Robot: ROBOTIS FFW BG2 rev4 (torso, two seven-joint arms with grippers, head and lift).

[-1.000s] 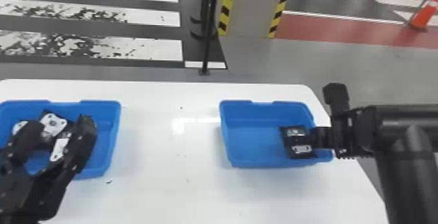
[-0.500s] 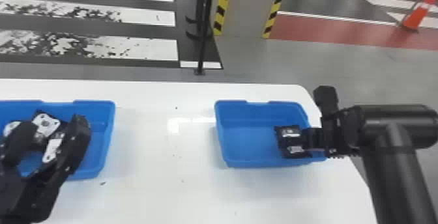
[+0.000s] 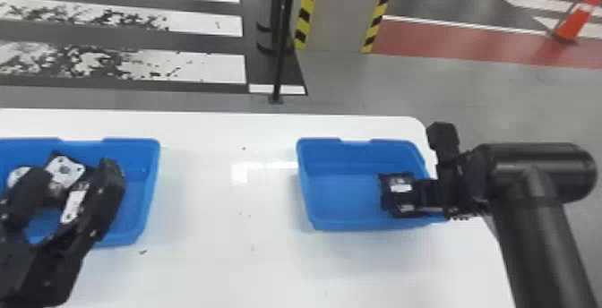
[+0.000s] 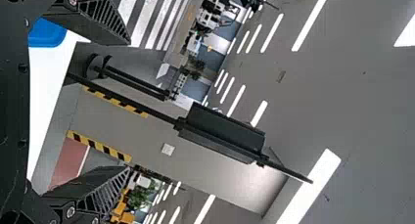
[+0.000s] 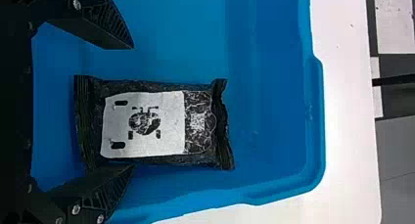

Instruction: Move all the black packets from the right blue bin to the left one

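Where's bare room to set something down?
Open: white table between the bins; left half of the right blue bin. Crowded: left blue bin, its packets partly behind the left tool; right bin's right end, black packet at the right tool.

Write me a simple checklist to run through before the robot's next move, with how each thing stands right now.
1. Black packet inside the right blue bin: ok.
2. Right gripper open for a grasp: ok, fingers apart.
3. Packet held firmly: not ok, the fingers haven't closed on it.
4. Fingers low enough to grasp: cannot tell.
5. Left gripper empty: ok, nothing between its fingers.
6. Clear way into the left blue bin: cannot tell; the left gripper overlaps it in the head view.
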